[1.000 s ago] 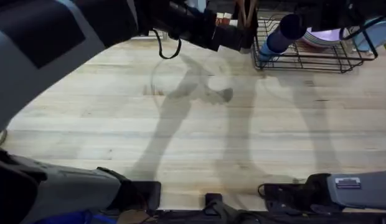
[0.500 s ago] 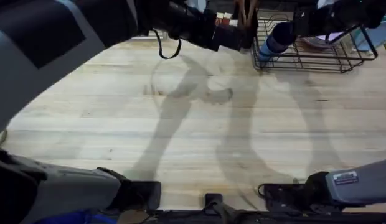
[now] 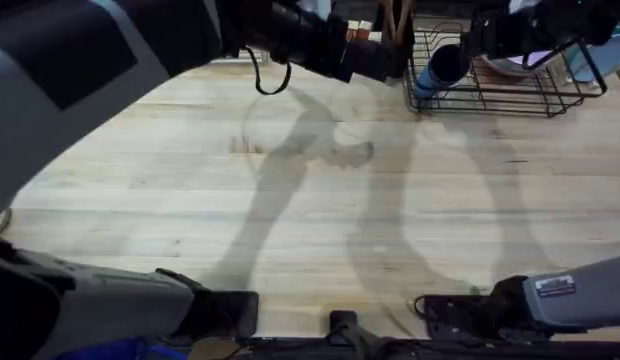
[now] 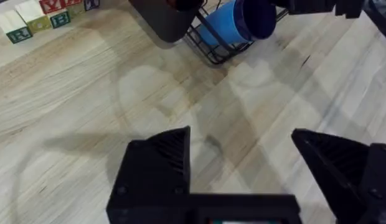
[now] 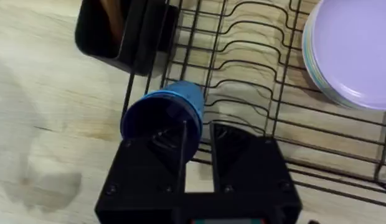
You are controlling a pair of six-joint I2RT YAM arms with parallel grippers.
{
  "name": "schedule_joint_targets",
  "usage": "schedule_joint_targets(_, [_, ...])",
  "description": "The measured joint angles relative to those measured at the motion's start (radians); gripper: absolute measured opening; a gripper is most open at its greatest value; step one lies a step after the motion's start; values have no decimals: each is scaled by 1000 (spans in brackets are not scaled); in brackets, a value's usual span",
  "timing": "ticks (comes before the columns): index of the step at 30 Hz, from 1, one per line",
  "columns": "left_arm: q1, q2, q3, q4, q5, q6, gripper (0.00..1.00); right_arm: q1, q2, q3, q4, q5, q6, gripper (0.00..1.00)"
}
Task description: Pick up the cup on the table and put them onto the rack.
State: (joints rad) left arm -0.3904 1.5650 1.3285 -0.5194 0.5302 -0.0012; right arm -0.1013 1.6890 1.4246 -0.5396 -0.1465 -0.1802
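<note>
My right gripper [image 5: 193,149] is opening at the rim of a blue cup [image 5: 165,115], one finger inside its dark mouth. The cup [image 3: 438,68] lies tilted on its side over the left end of the black wire rack [image 3: 510,98]. From the left wrist view, the same cup [image 4: 240,22] rests at the rack's corner [image 4: 208,50]. My left gripper [image 4: 243,168] hangs open above the bare table [image 4: 87,93], holding nothing. In the overhead view the left gripper [image 3: 375,60] sits just left of the rack, while the right gripper [image 3: 490,35] is over it.
Stacked plates [image 5: 355,53], a purple one on top, lie flat on the rack to the right of the cup. A black utensil holder [image 5: 124,31] hangs on the rack's left end. A light blue object [image 3: 602,55] sits at the rack's far right. Lettered blocks [image 4: 37,15] lie at the table's back.
My right gripper has carried the blue cup down and slightly left, lower onto the rack's left end. The left arm has stayed still.
</note>
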Motion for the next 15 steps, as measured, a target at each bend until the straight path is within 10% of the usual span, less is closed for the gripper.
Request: schedule_joint_targets(15, [0, 0, 0, 6, -5, 0, 993, 0, -123, 0, -40, 0, 0, 395])
